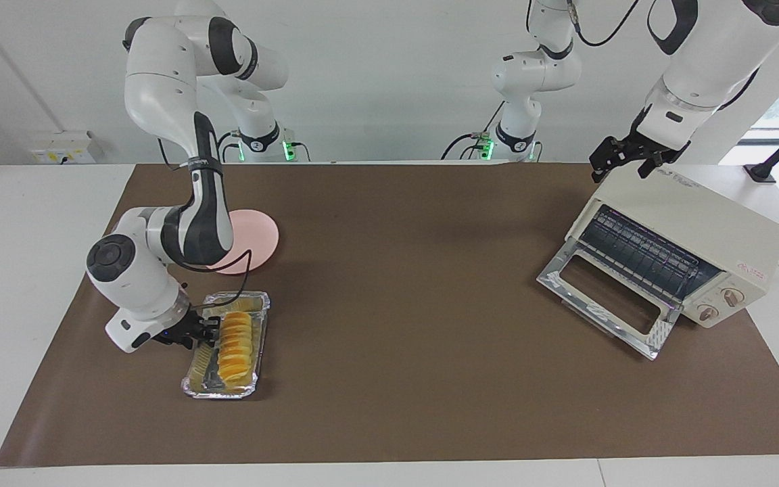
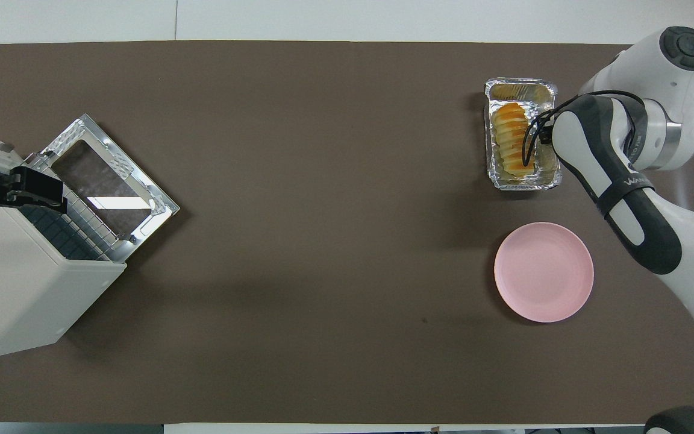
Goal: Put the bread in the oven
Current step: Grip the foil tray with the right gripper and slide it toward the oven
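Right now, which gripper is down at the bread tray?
The right gripper, low beside the bread in the foil tray; the left gripper hangs over the oven.

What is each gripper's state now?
Left gripper: open, over the cream-white toaster oven.
Right gripper: closing, beside the ridged golden-yellow bread loaf in the silver foil tray.
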